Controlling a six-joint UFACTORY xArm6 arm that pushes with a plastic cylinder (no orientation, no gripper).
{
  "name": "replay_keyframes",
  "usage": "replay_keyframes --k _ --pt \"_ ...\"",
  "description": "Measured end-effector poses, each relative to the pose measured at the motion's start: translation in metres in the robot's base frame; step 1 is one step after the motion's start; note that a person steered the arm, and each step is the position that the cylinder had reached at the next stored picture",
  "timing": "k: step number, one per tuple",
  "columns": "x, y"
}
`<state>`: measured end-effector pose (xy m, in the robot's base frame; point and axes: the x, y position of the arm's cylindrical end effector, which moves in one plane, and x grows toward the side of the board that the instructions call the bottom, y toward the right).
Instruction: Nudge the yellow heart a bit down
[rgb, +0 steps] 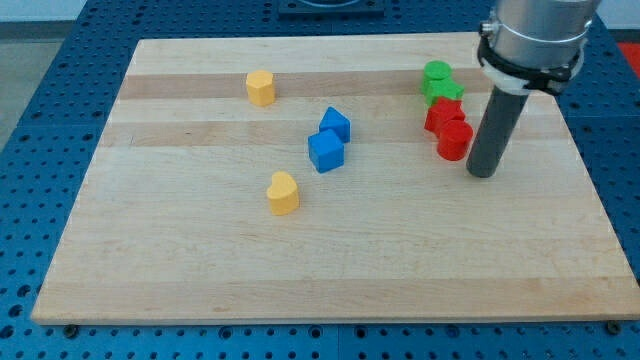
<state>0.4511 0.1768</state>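
Note:
The yellow heart (283, 192) lies left of the board's middle, toward the view's bottom. My tip (482, 174) rests on the board far to the heart's right, just right of a red cylinder (454, 140). A second yellow block (261, 88) sits near the view's top left.
Two blue blocks (326, 151) (336, 124) sit touching, up and right of the heart. A red block (441, 114) and two green blocks (436, 74) (444, 92) cluster above the red cylinder. The wooden board's edge (330, 318) runs along the view's bottom.

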Motion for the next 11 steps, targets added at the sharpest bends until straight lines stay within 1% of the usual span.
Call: replay_keyframes --k 2,3,10,11 --pt "-0.025 0.001" --pt "-0.026 0.001" --pt "-0.02 -0.004" --pt "-0.003 -0.003"
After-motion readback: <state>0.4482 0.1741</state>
